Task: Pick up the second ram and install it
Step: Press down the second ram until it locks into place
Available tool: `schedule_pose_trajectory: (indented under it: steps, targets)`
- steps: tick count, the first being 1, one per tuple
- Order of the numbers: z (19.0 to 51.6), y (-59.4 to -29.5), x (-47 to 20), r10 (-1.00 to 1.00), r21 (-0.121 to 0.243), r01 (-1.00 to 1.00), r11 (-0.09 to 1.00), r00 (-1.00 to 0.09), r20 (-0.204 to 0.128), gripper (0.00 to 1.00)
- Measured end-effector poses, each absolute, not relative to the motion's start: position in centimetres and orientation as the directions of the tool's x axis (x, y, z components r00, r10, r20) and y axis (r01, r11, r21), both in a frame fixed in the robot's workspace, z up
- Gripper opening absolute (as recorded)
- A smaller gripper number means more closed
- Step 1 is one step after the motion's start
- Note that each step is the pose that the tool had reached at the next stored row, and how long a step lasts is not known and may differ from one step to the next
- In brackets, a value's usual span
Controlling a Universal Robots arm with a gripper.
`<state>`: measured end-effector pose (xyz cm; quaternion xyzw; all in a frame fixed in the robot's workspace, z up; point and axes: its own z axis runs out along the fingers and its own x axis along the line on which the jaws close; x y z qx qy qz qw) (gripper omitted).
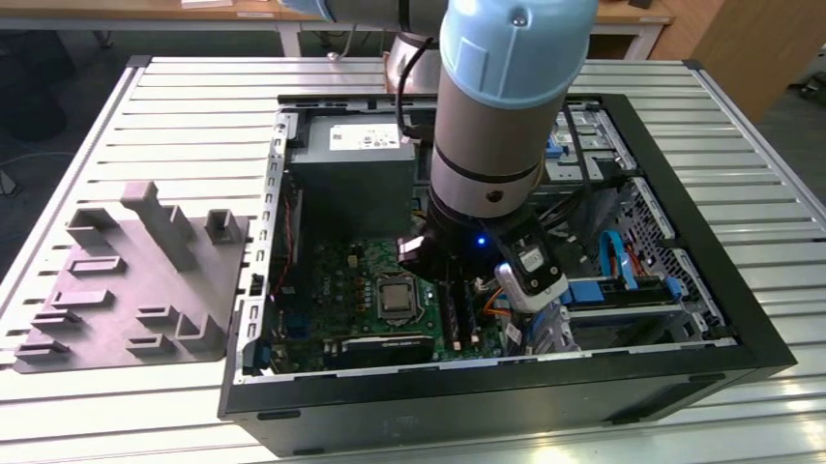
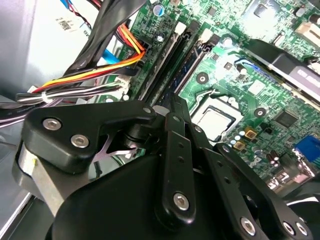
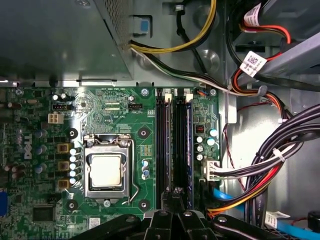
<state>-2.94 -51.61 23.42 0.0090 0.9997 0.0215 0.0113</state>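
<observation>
Inside the open computer case (image 1: 671, 319) in the exterior view, the arm (image 1: 504, 106) reaches down so its pincer (image 1: 452, 275) sits low over the motherboard (image 1: 342, 275), with the gray moulded tray (image 1: 130, 280) well off toward the exterior view's left. In the second wrist view the pincer's fingers (image 2: 177, 120) look drawn together just above the memory slots (image 2: 172, 60), where the second ram (image 2: 192, 62) appears seated, dark blue, though whether they grip anything I cannot tell. In the first wrist view the ram lies in the slot straight ahead of the fingertips, the processor socket (image 3: 106, 170) beside it.
</observation>
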Motion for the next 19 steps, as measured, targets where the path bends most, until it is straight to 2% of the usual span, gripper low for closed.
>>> schedule_pose_trajectory:
  steps: [19]
  targets:
    - [22.0,-51.6,-2.9,0.018,0.043,0.017,0.999,-1.000,-0.022,0.11]
